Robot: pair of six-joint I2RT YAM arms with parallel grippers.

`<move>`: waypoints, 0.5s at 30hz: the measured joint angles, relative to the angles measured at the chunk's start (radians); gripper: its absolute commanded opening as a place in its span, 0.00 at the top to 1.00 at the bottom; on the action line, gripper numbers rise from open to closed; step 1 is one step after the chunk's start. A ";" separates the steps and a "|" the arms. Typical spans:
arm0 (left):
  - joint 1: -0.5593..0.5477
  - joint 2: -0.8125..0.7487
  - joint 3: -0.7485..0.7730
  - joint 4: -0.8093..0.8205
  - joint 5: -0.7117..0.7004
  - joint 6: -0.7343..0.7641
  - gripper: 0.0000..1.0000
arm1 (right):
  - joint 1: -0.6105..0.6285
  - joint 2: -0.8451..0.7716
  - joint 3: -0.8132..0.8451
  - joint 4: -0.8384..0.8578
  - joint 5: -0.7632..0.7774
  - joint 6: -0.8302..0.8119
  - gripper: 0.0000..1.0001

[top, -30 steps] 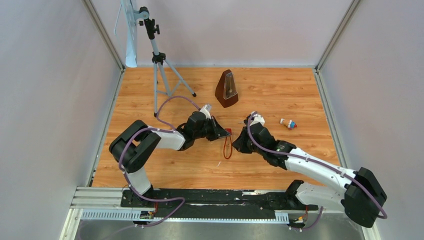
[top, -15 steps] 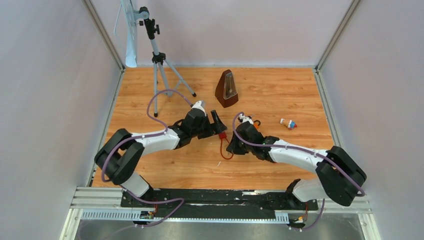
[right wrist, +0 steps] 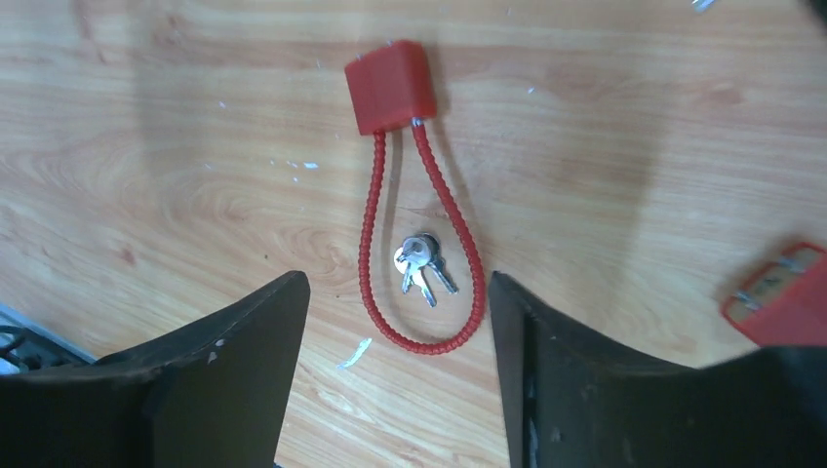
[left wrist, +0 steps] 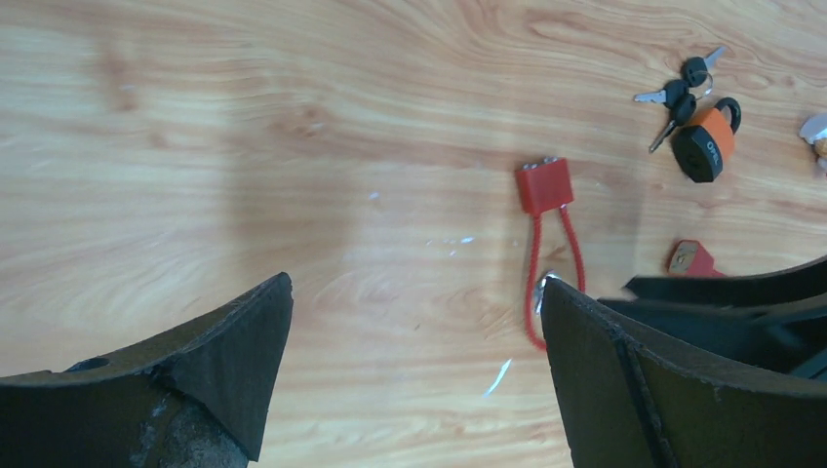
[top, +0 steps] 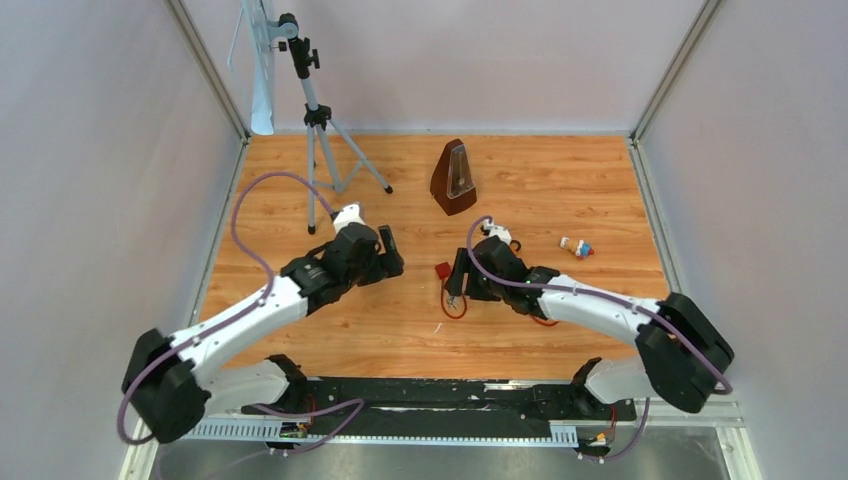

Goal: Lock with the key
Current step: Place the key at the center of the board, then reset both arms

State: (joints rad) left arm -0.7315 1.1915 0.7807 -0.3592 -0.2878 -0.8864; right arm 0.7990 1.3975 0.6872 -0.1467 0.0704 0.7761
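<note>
The red cable lock (right wrist: pixel 392 86) lies flat on the wooden table, its ribbed red cable (right wrist: pixel 472 261) closed into a loop. A small bunch of silver keys (right wrist: pixel 419 263) lies loose inside that loop. My right gripper (right wrist: pixel 398 283) hovers open just above the loop's near end, holding nothing. In the top view the lock (top: pixel 442 270) sits between both arms, with the right gripper (top: pixel 459 282) beside it. My left gripper (top: pixel 388 255) stands wide open and empty, off to the left of the lock (left wrist: pixel 544 185).
An orange padlock (left wrist: pixel 709 146) with black-headed keys (left wrist: pixel 683 83) lies beyond the red lock. Another red piece (right wrist: pixel 780 292) sits to the right. A brown metronome (top: pixel 453 178), a tripod (top: pixel 320 130) and a small toy (top: pixel 575 247) stand farther back.
Both grippers were shut at the lock and have opened. The left arm has drawn back to the left. The keys now lie on the table inside the cable loop.
</note>
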 measured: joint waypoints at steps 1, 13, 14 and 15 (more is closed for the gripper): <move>0.000 -0.058 0.000 -0.056 -0.020 0.005 0.00 | -0.002 -0.031 0.000 -0.015 0.019 -0.002 0.28; 0.000 -0.626 0.116 -0.510 -0.231 0.050 0.00 | -0.019 -0.624 0.056 -0.326 0.430 -0.077 0.00; 0.000 -0.649 0.127 -0.533 -0.243 0.058 0.00 | -0.020 -0.669 0.078 -0.368 0.476 -0.082 0.00; 0.000 -0.672 0.138 -0.560 -0.258 0.066 0.00 | -0.021 -0.699 0.095 -0.397 0.508 -0.086 0.00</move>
State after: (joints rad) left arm -0.7315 0.5198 0.9192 -0.9195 -0.5457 -0.8207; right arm 0.7776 0.6987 0.7822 -0.5434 0.5785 0.6903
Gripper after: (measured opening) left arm 0.997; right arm 0.998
